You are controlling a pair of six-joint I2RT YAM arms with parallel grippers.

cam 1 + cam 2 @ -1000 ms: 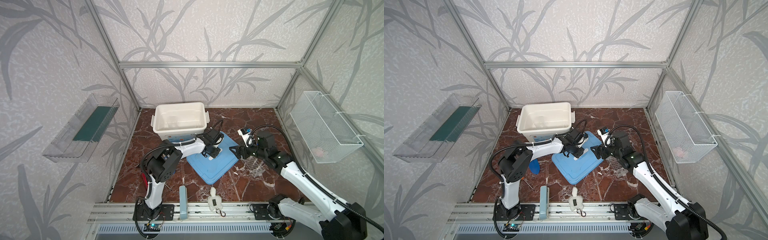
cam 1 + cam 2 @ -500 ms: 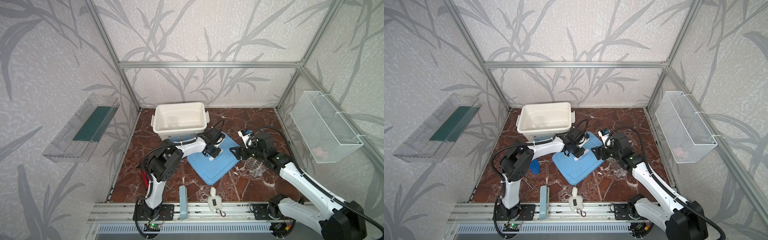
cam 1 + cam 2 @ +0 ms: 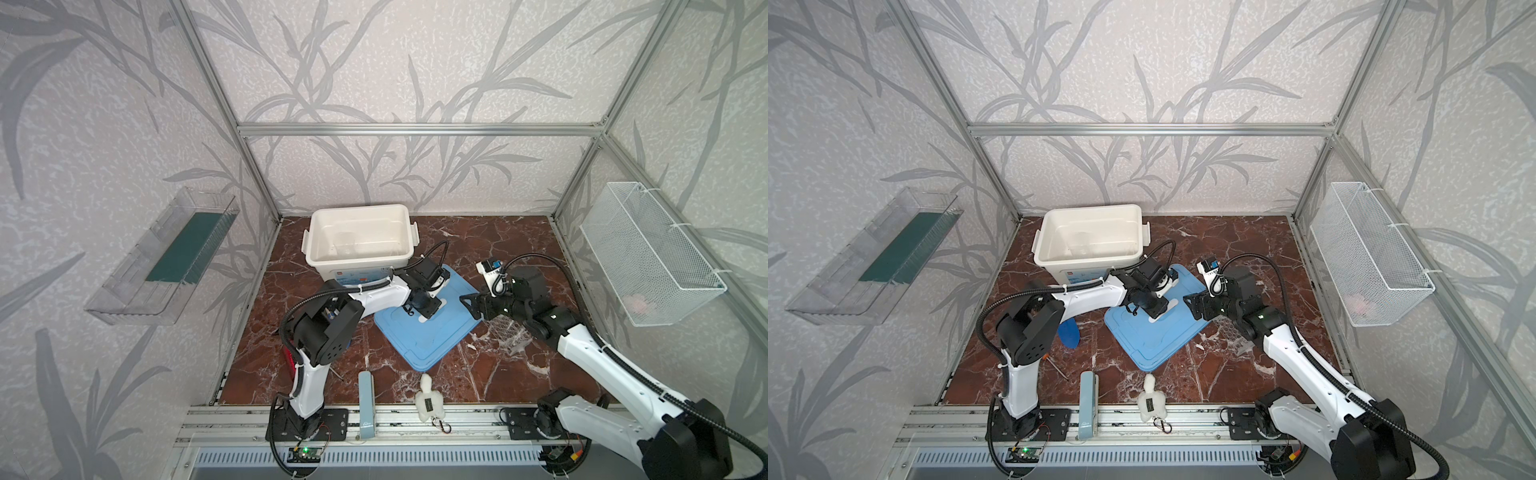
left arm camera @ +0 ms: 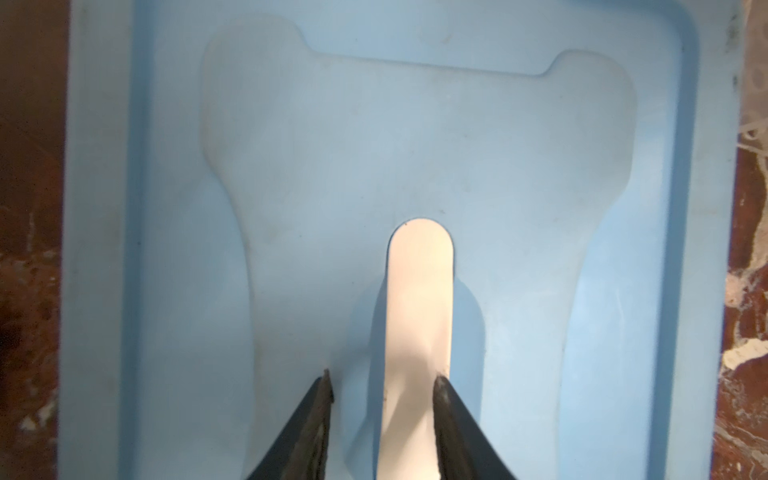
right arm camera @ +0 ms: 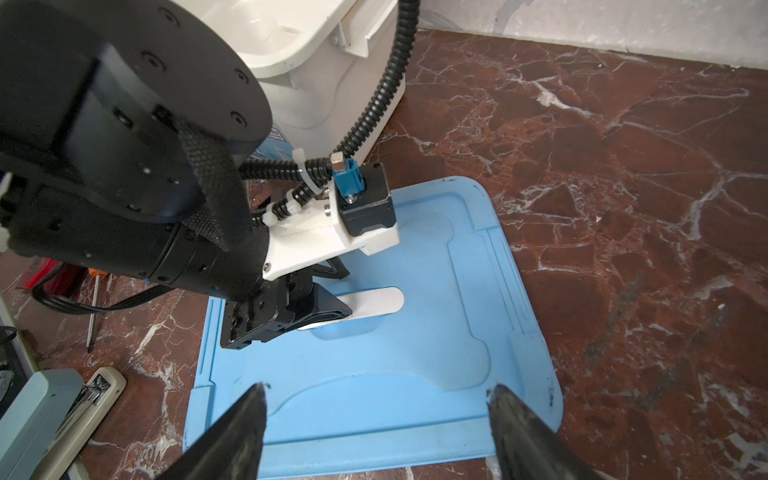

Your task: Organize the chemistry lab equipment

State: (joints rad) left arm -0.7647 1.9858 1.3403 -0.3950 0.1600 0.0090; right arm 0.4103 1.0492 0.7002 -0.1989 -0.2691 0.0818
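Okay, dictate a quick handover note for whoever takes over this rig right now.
Left gripper: open, jaws straddling the flat white round-ended strip that lies on the light blue plastic lid; not gripped yet.
Right gripper: open, empty, above the lid's edge.
Done: what looks like the clear measuring beaker sits in the white plastic tub.
Left: the strip, and the clear perforated rack on the red-brown marble tabletop under the right arm. No tubes are in view.
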